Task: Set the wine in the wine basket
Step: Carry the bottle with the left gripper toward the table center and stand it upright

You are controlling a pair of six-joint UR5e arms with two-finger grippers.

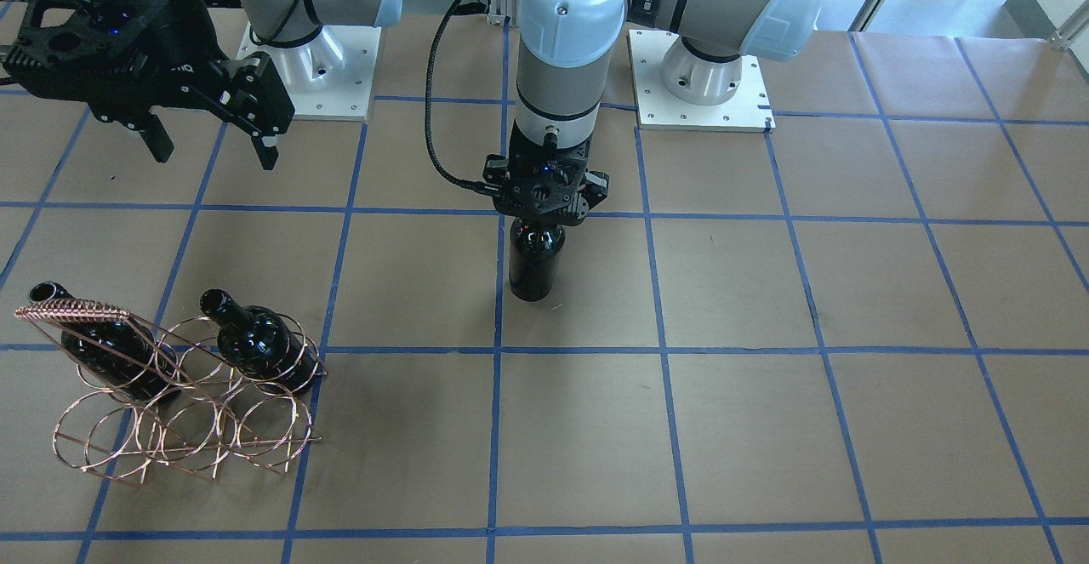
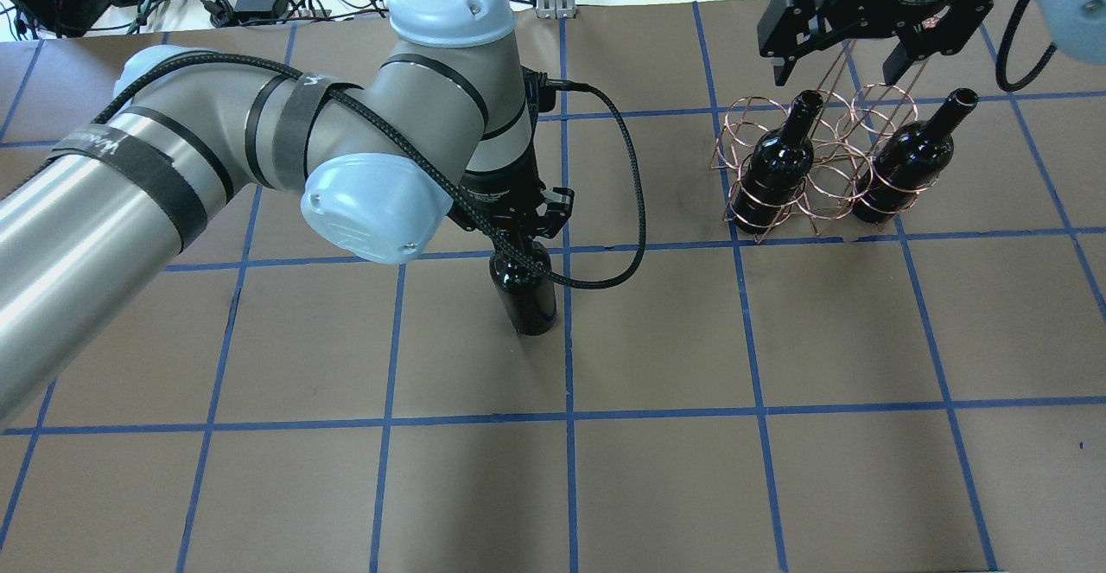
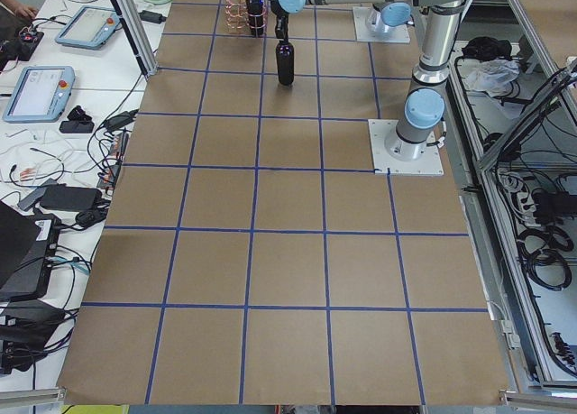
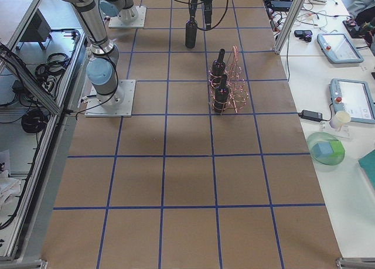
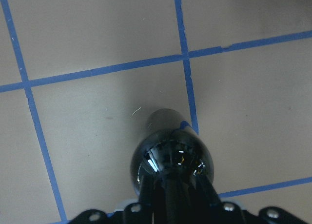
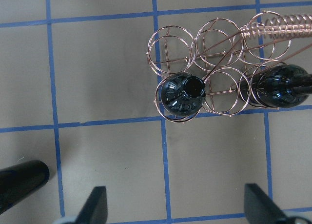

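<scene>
A near-black wine bottle (image 1: 536,262) stands upright mid-table, also seen from overhead (image 2: 524,292). My left gripper (image 1: 544,211) is shut on its neck from above; in the left wrist view (image 5: 170,204) the fingers clasp the neck over the bottle's shoulder (image 5: 170,158). I cannot tell whether its base touches the table. The copper wire wine basket (image 1: 170,428) (image 2: 821,180) holds two other bottles (image 2: 778,162) (image 2: 912,158). My right gripper (image 2: 851,50) (image 1: 213,151) hangs open and empty above the basket, which shows below it in the right wrist view (image 6: 214,48).
The arms' base plates (image 1: 702,96) (image 1: 332,92) sit at the robot side of the brown, blue-taped table. The left arm's black cable (image 2: 635,210) loops beside the held bottle. Several empty loops (image 6: 168,50) remain on the basket's far side.
</scene>
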